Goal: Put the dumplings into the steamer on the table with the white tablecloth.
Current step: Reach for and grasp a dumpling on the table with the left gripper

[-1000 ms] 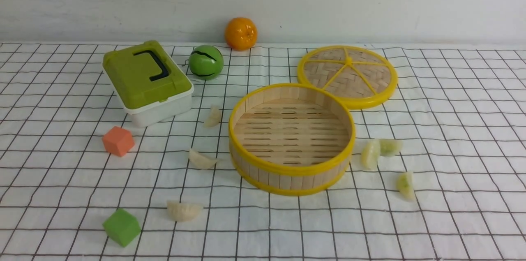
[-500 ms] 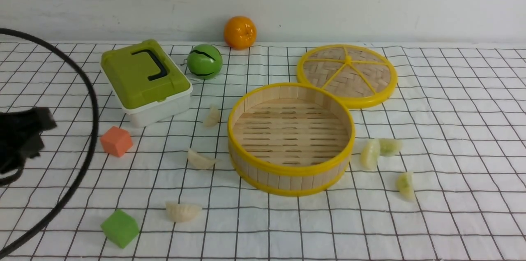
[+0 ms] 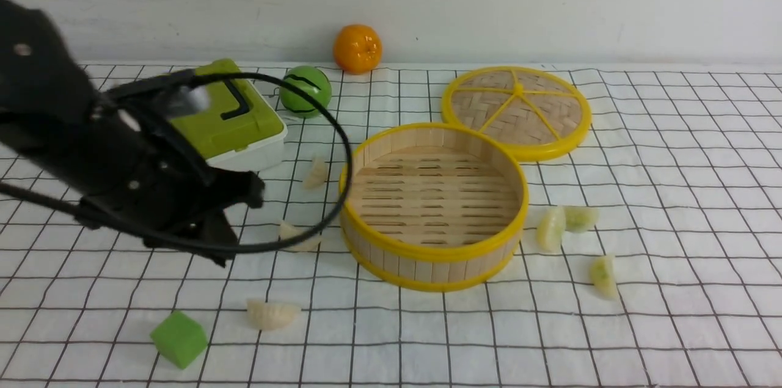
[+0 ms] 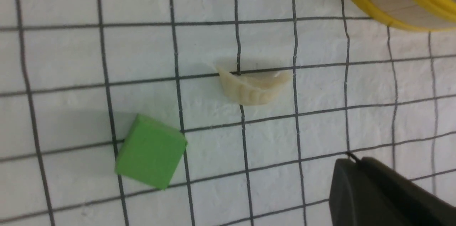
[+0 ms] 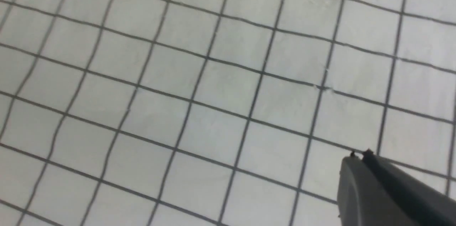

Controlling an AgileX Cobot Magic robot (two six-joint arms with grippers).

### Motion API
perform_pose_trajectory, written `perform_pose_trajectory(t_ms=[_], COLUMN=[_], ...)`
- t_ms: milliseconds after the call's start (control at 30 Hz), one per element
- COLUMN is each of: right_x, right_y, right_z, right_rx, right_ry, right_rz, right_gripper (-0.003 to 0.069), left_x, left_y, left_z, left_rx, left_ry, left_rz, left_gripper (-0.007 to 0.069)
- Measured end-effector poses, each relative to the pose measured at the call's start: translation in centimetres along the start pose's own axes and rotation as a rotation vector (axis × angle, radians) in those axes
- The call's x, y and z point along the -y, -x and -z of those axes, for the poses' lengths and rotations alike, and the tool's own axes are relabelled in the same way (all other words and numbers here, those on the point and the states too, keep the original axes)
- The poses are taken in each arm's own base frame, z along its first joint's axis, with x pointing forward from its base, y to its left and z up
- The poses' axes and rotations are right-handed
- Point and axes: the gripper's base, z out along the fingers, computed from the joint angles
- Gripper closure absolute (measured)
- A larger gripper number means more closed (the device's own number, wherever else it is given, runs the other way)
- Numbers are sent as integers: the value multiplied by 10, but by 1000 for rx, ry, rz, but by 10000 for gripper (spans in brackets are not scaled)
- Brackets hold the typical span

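The round bamboo steamer [image 3: 512, 163] stands empty on the table's white tablecloth [image 3: 672, 192]. Three cream dumplings [image 3: 316, 173] [image 3: 297, 235] [image 3: 272, 313] lie to its left, the middle one partly behind a black cable. Three pale green dumplings [image 3: 551, 229] [image 3: 579, 217] [image 3: 603, 275] lie to its right. My left gripper [image 3: 217, 247] hangs shut and empty above the cloth left of the steamer. In the left wrist view its tips [image 4: 351, 160] are apart from the nearest cream dumpling [image 4: 253, 87]. My right gripper [image 5: 359, 156] is shut and empty over bare cloth; it is outside the front view.
The woven lid [image 3: 516, 112] lies behind the steamer on the right. A green-topped box [image 3: 244, 122], a green ball [image 3: 305, 91] and an orange [image 3: 357, 49] stand at the back. A green cube [image 3: 179, 339] sits at front left, also in the left wrist view [image 4: 151, 151].
My left arm has swung in from the left edge toward the middle and now hides the orange cube. The dumplings and the steamer have not moved.
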Motion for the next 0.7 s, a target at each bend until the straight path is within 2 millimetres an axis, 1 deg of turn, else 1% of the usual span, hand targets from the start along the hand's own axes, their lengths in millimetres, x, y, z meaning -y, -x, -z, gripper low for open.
perform_pose_trajectory(t_ms=[33,67,100,133,167,200,233,267,300,367,433,500,533,567,700], right_x=[0,-1,-2,-3,-3,-4,-4,-4,-4,-4,-4,-4,-4,-4,-4], right_y=[0,0,0,0,0,0,1,0,0,0,0,0,0,0,0], right_z=[-1,-2,-3,-3,-3,-3,-3,-3,-3,-4,-4,-4,-4,-4,-4], right_rx=[1,0,1,1,2,3,5,4,4,2,2,3,3,2,7], right_ry=[2,17,27,39,41,46,51,52,54,54,54,55,55,55,52], right_rz=[3,3,4,3,3,5,7,8,6,9,9,11,11,11,10], right_gripper=[663,663,663,663,663,663,663,663,663,662,661,659,659,659,657], left_x=[1,9,13,16,16,17,17,17,15,13,13,14,14,15,19], left_y=[2,9,13,21,21,28,41,41,50,64,79,94,95,107,136], left_z=[-3,-13,-19,-26,-29,-36,-48,-50,-60,-73,-84,-92,-93,-99,-115], left_rx=[-3,-18,-25,-23,-28,-22,8,8,32,80,129,163,166,184,215], left_ry=[4,25,37,45,48,54,62,64,70,83,99,109,108,114,124], left_rz=[-4,-31,-38,-22,-23,-4,45,45,72,84,65,49,49,38,22], left_gripper=[636,626,607,570,563,522,434,424,363,279,235,222,222,223,231])
